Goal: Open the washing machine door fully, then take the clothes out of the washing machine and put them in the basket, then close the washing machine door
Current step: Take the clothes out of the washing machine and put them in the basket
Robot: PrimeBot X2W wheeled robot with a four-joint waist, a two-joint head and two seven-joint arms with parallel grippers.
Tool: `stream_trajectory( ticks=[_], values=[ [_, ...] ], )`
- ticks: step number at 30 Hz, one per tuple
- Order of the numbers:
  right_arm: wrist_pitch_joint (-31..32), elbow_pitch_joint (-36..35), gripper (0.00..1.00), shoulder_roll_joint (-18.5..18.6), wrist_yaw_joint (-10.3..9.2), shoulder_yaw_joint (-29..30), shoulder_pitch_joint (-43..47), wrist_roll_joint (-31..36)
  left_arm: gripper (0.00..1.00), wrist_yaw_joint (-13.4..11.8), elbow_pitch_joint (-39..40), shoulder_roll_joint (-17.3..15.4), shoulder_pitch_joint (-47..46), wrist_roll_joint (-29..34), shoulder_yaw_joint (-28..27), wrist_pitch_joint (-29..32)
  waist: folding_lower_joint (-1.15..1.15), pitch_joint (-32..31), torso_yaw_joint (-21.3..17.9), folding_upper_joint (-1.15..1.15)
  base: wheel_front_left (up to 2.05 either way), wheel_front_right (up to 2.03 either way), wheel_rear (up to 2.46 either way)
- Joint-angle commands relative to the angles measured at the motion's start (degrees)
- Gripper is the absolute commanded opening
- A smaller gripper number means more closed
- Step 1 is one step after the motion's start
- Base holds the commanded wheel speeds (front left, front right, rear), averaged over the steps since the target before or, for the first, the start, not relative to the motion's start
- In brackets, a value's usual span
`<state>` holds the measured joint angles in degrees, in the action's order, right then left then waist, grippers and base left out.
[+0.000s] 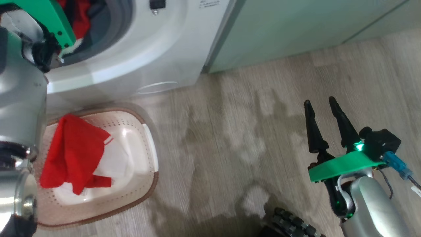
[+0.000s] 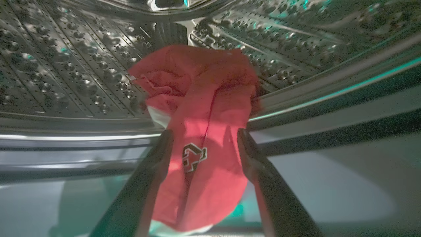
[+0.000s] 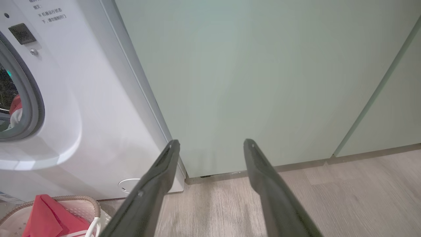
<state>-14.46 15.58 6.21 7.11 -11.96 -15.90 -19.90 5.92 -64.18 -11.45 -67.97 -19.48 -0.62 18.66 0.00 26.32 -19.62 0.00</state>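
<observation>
The white washing machine (image 1: 158, 49) stands at the upper left with its drum mouth uncovered; its door is out of view. My left arm (image 1: 19, 98) reaches into the drum. In the left wrist view my left gripper (image 2: 204, 133) is open, its two fingers on either side of a bright red garment (image 2: 204, 98) that hangs over the drum's lip. Some of that red cloth (image 1: 80, 16) shows in the drum mouth. Another red garment with white patches (image 1: 74, 148) lies in the cream basket (image 1: 144, 194) on the floor before the washer. My right gripper (image 1: 320, 105) hovers open and holds nothing.
Pale green cabinets (image 1: 296, 26) run along the wall right of the washer. Wood-look floor (image 1: 246, 131) stretches between the basket and my right arm. A dark ridged part of my base (image 1: 292, 223) sits at the bottom edge. The round service flap (image 3: 126, 186) is low on the washer.
</observation>
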Motion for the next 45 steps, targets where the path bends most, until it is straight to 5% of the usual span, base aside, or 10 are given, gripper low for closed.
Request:
stream_trajectory(
  ticks=[1, 9, 11, 12, 34, 45],
  values=[
    [-0.5, -1.7, 1.0, 0.0, 0.37, -1.1, -0.1, -0.6, 1.0, -0.4, 0.8, -2.4, -2.0, 0.6, -0.2, 0.3, 0.0, 1.6, -1.2, 0.0, 0.0, 0.0, 0.0],
    [-0.5, -1.6, 1.0, -0.2, 0.37, -0.7, -0.6, -0.8, 0.95, -0.6, -5.6, -2.3, -4.1, 1.5, 2.0, 3.5, 0.0, 3.1, -1.6, 0.0, 0.0, 0.0, 0.0],
    [-0.5, -1.5, 1.0, -0.3, 0.37, -0.5, -0.7, -0.8, 0.37, -0.4, -6.4, -2.0, -3.8, 1.7, 2.6, 3.7, 0.0, 3.2, -1.5, 0.0, 0.0, 0.0, 0.0],
    [-0.5, -1.5, 1.0, -0.2, 0.37, -0.4, -0.7, -0.7, 0.0, -0.2, -6.5, -1.9, -3.6, 2.0, 3.1, 3.2, 0.0, 3.2, -1.3, 0.0, 0.0, 0.0, 0.0],
    [-0.5, 0.3, 1.0, 2.2, 0.37, 0.2, 5.9, 0.2, 0.0, 1.5, -7.5, 3.4, 11.5, 2.0, 9.6, -21.4, 0.0, -12.9, 9.0, 0.0, 0.0, 0.0, 0.0],
    [-0.5, 1.0, 1.0, 2.6, 0.37, -0.6, 9.0, 0.1, 0.0, 1.6, -6.4, 5.8, 25.1, -0.8, 15.7, -25.8, 0.0, -19.7, 12.9, 0.0, 0.0, 0.0, 0.0]
  ],
)
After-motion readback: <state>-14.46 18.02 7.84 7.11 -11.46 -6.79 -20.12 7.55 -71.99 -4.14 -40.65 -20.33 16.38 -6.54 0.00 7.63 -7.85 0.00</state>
